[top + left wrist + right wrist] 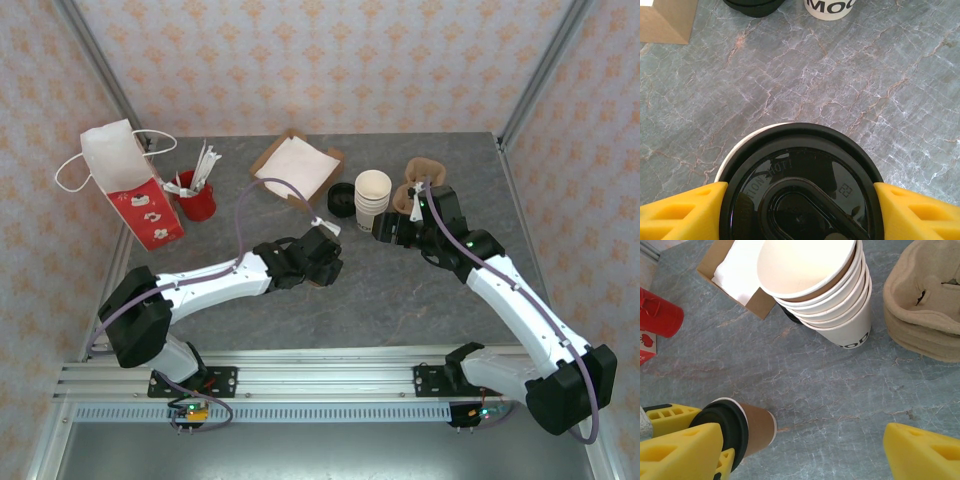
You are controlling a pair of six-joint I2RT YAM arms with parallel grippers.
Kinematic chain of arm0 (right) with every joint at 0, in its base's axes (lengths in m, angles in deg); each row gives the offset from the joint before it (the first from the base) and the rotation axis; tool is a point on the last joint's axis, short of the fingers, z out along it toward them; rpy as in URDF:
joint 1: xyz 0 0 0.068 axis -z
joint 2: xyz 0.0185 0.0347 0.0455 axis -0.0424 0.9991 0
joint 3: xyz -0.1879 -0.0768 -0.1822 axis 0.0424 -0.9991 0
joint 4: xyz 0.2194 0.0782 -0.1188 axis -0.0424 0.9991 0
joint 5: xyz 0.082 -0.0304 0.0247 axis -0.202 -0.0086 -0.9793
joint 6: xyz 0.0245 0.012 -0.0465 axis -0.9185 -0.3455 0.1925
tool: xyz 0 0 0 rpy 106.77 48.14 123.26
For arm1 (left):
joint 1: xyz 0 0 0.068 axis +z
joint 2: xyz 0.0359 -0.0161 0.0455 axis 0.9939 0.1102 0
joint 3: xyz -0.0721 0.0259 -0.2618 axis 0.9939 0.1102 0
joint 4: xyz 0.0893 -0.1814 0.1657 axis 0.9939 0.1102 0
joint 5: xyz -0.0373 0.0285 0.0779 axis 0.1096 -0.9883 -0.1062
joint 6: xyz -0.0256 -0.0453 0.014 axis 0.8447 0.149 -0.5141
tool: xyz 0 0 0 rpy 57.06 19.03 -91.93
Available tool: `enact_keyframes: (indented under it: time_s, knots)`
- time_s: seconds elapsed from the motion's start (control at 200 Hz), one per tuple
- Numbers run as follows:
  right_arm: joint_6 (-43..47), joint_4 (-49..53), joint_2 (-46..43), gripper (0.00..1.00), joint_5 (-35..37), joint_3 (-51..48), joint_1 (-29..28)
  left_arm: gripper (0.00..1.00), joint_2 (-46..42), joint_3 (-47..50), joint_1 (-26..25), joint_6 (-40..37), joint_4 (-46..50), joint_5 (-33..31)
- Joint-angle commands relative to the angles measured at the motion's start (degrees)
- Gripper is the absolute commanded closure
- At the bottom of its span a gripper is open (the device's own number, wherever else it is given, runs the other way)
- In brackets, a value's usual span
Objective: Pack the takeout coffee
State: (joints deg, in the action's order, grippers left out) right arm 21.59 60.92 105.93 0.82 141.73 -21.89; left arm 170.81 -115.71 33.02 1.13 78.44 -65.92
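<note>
Clasping the takeout coffee (800, 175) — left gripper (322, 264); right gripper (802, 450) — jaws wide apart.

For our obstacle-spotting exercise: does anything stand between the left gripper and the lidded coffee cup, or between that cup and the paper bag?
Nothing visible separates the left gripper from the takeout coffee: its fingers flank the lid. Toward the paper bag, a red cup stands beside it, roughly on the direct line.

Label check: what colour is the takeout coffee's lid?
Black; takeout coffee's lid shows best in left wrist view.
</note>
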Motion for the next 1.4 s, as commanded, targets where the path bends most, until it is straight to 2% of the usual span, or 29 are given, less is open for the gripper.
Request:
enact_keyframes:
  time_s: [0.0, 1.071, 1.396]
  knots:
    - [-0.9, -1.1, -0.5, 0.16, -0.1, -1.1, 0.4, 0.32, 0.3, -0.6, -0.1, -0.5, -1.6, -2.9]
    - [-1.0, -1.0, 0.1, 0.16, -0.8, -0.8, 0.4, 0.31, -0.5, 2.7, 0.8, 2.0, -0.1, -2.8]
    - [-1.0, -0.9, 0.5, 0.16, -1.1, -0.6, 0.3, 0.31, -0.5, 3.1, 1.8, 2.3, 3.6, -3.0]
